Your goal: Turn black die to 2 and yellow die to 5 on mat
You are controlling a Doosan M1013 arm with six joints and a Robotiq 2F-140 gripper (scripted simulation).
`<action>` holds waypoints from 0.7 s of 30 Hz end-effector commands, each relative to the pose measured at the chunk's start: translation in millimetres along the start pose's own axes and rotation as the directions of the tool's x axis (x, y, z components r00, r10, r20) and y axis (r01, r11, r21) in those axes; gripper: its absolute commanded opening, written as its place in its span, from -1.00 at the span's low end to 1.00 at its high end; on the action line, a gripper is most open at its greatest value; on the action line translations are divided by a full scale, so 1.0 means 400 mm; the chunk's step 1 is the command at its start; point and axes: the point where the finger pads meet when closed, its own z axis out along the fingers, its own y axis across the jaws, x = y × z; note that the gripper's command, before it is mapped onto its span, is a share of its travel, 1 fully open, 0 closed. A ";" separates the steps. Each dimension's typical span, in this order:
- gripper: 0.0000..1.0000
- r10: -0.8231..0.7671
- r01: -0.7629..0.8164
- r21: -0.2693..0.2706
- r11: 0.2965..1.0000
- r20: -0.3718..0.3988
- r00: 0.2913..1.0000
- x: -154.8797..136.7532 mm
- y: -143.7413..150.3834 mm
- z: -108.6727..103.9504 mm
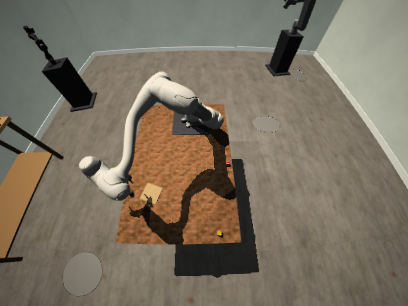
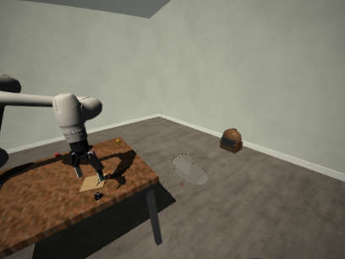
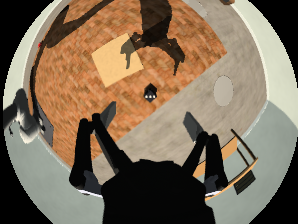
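The tan mat [image 2: 92, 183] lies near the front edge of the wooden table [image 2: 63, 186]. The black die [image 2: 98, 195] sits on the table just off the mat, close to the edge, and also shows in the wrist view [image 3: 150, 91] beside the mat [image 3: 117, 62]. The yellow die [image 1: 219, 233] and the red die [image 1: 228, 163] lie far from the mat [image 1: 152, 192]. They also show in the exterior view, the yellow die [image 2: 117, 140] at the far corner and the red die [image 2: 57, 155] behind the arm. My gripper [image 2: 90, 174] is open and empty, hanging above the black die.
The arm's dark base plate [image 1: 192, 125] is at the table's far end. A wooden bench [image 1: 15, 200] stands left of the table. Two black camera pedestals [image 1: 67, 82] [image 1: 285, 50] stand on the floor. A brown domed object [image 2: 231, 140] sits by the wall.
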 end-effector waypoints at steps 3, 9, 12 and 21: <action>1.00 -0.217 0.217 0.000 0.976 -0.007 0.976 0.000 0.000 0.005; 1.00 -0.398 0.398 -0.001 0.917 -0.007 0.917 0.000 0.000 0.010; 1.00 -0.488 0.488 -0.002 0.873 -0.006 0.873 0.000 0.000 0.012; 1.00 -0.716 0.716 -0.003 0.698 -0.006 0.698 0.000 0.000 0.020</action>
